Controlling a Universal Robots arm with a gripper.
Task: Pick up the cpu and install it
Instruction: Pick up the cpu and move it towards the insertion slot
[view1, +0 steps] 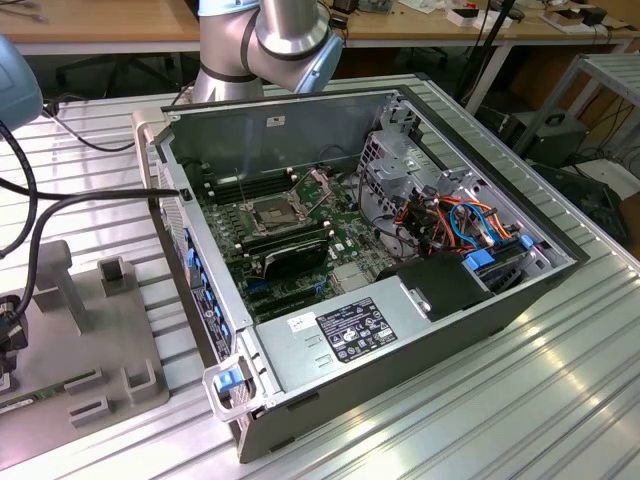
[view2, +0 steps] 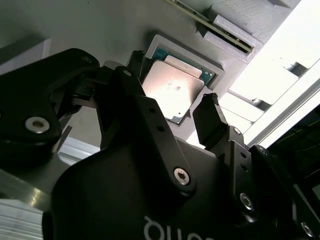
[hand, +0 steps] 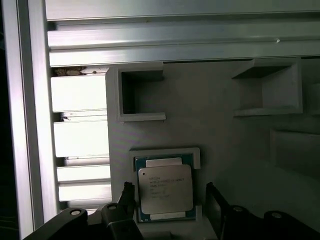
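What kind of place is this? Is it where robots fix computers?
Probably a robotics lab or workshop. A robot arm stands by an open computer case on a ribbed metal table, and wooden benches behind carry cables and gear.

From my station, the arm (view1: 265, 40) at the far side in the exterior view has rounded silver-grey metal joints with a pale blue cap (view1: 318, 62). A rounded pale blue shape (view1: 15, 80) at the exterior view's left may be another of its caps. In the second wrist view the gripper (view2: 172, 95) is matte black. Its angular links are pinned with at least 4 large silver socket screws (view2: 181, 175), and its body carries white lettering. Its 2 fingers (view2: 210, 117) are slim and black.
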